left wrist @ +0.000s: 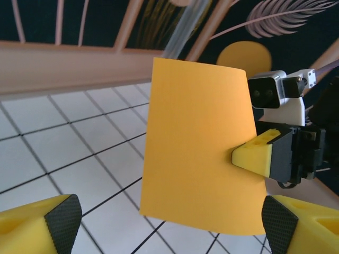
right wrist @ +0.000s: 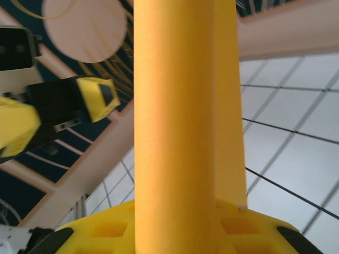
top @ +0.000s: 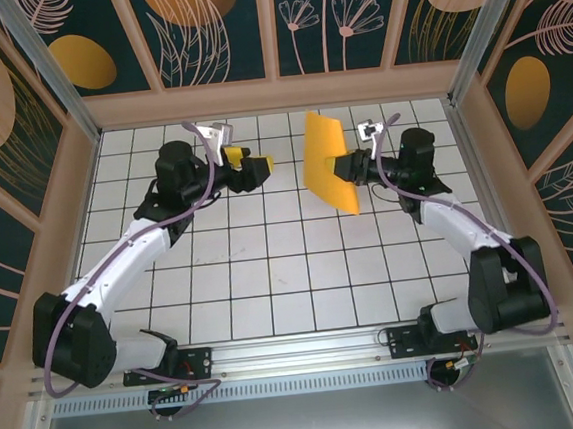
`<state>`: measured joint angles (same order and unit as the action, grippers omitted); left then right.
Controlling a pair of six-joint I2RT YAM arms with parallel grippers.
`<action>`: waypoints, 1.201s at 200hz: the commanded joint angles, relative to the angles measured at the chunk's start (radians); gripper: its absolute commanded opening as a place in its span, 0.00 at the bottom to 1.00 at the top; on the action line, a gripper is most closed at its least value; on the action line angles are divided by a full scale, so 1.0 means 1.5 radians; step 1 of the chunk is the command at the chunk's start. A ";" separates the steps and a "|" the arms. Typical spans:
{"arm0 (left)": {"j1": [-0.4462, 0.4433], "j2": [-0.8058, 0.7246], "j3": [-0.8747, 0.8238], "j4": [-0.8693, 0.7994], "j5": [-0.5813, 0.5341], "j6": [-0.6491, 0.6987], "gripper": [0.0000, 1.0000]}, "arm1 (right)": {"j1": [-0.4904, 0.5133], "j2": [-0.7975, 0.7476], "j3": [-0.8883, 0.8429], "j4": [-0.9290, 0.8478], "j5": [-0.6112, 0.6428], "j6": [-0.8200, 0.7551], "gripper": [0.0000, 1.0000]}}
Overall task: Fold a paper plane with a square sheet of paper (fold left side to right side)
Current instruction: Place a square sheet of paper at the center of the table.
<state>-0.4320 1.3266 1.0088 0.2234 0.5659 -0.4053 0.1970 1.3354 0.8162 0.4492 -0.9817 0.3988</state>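
Our right gripper (top: 346, 166) clenches the square sheet of paper (top: 323, 149) between its 2 fingers; our left gripper (top: 262, 164) faces it, released, apart.

The paper (left wrist: 198, 143) is looking thin, matt and smooth, an even orange-yellow. The left gripper (left wrist: 170, 227) is showing fingers (left wrist: 24, 227) of matt yellow plastic, faced with rough, finely dimpled black pads (left wrist: 64, 218). The table (top: 261, 267) is reading as smooth white tiles, faintly glossy. The arms (top: 120, 259) are wearing glossy white plastic shells over matt black joints. The rail (top: 298, 350) is gleaming like brushed metal.
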 commanded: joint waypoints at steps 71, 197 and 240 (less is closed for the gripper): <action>-0.001 0.013 0.022 0.084 0.201 -0.021 0.89 | 0.104 -0.118 0.058 -0.057 -0.112 -0.065 0.29; -0.001 -0.011 0.009 -0.010 0.209 0.031 0.02 | 0.097 -0.090 0.065 -0.127 0.017 -0.089 0.44; -0.001 0.021 -0.050 -0.070 0.092 -0.007 0.00 | 0.028 -0.083 0.049 -0.240 0.166 -0.076 0.81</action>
<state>-0.4320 1.3338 1.0023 0.1890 0.8135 -0.3874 0.2962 1.1988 0.8890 0.2039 -0.8925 0.2863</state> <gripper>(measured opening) 0.068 0.730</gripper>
